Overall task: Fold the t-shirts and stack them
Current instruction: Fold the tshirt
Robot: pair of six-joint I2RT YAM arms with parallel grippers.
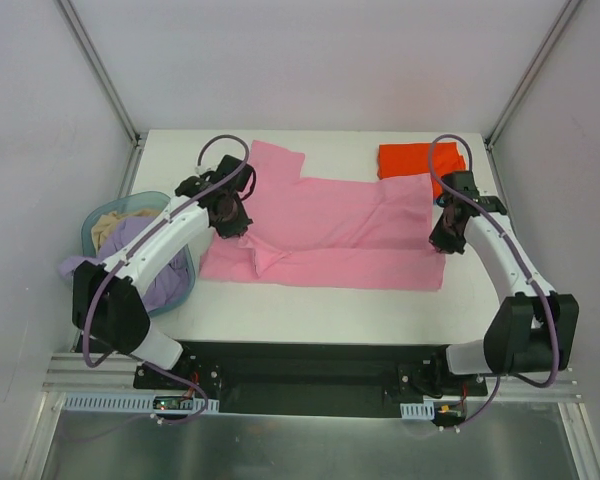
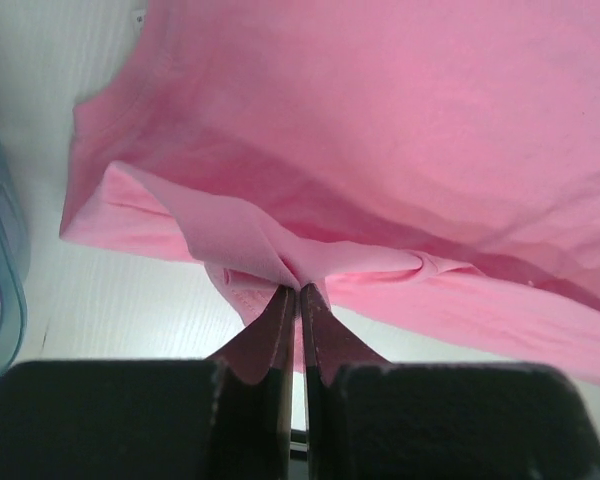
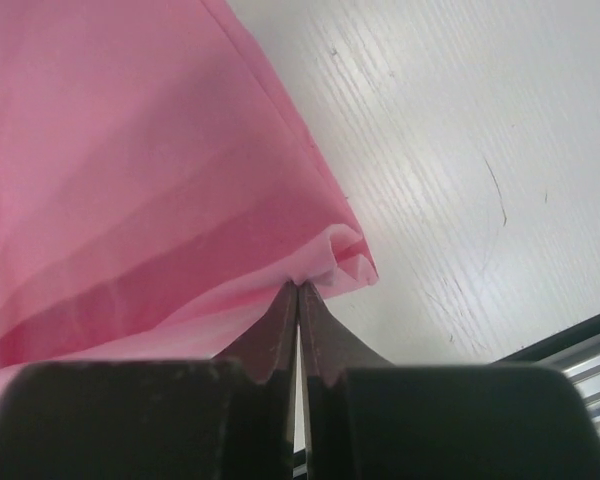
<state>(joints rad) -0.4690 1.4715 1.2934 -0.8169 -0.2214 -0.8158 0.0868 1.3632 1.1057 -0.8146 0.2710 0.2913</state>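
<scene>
1. Sitting at the far left of the top view, the round light-blue basket (image 1: 130, 202) holds a pale lavender t-shirt (image 1: 165, 285) that spills over its lower rim. A beige cloth (image 1: 115, 222) is bunched in the upper part of the basket.
2. Just right of the basket, the left gripper (image 1: 230, 226) sits on the left border of the bright pink t-shirt (image 1: 340, 235). The left wrist view shows its jaws pressed together on a pinched-up fold of pink cloth, raised well above the white table (image 1: 310, 310).
3. Across the centre of the frame, the pink t-shirt lies spread out and mostly flat. One sleeve reaches toward the upper left, and a crease runs down near its left side.
4. In the upper right, the orange-red t-shirt (image 1: 410, 160) lies as a compact folded patch. Its lower edge meets the pink t-shirt's upper right corner.
5. At the right, the right gripper (image 1: 446, 238) sits on the pink t-shirt's right edge. The right wrist view shows its jaws clamped tight on a doubled corner of pink cloth, with bare table filling the upper right of that view.
</scene>
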